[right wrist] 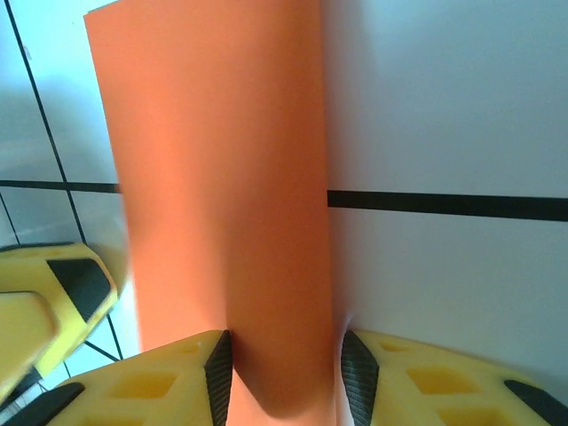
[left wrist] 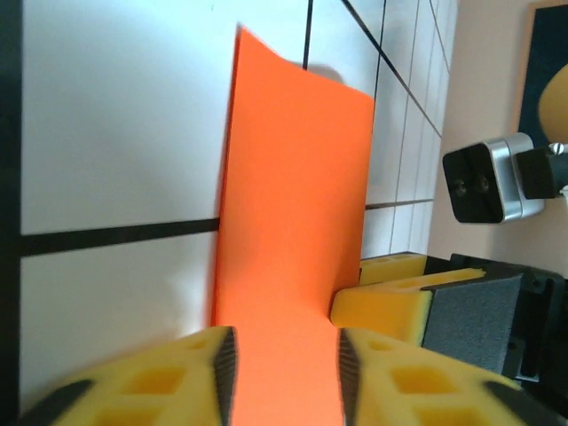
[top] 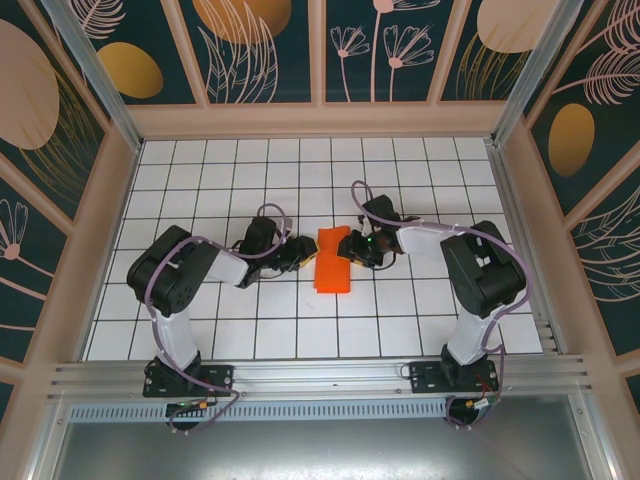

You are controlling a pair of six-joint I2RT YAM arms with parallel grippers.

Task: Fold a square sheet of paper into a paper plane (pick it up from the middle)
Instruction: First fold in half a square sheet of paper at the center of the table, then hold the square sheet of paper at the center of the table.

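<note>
Because the fold is worked along the middle, the top view shows the square sheet of paper (top: 333,265) lying as a narrow orange band at the centre of the gridded counter (top: 220,180); the left hand (top: 298,255) is just beside its left edge and the right hand (top: 360,250) just beside its right edge, so each arm can work one side; the band's long axis runs from the near edge toward the far wall, and with no nose formed it points neither way; its far end looks slightly lifted. In the left wrist view the left hand (left wrist: 286,359) has its jaws apart, the sheet (left wrist: 297,204) running lengthwise through the gap and away from the camera; a yellow finger (left wrist: 390,302) of the right hand touches the sheet's right edge, probably to steady it. In the right wrist view the right hand (right wrist: 286,359) likewise has its jaws apart astride the sheet (right wrist: 222,177), with nothing pinched across its thickness; a finger (right wrist: 62,284) of the left hand sits just beside the opposite edge.
</note>
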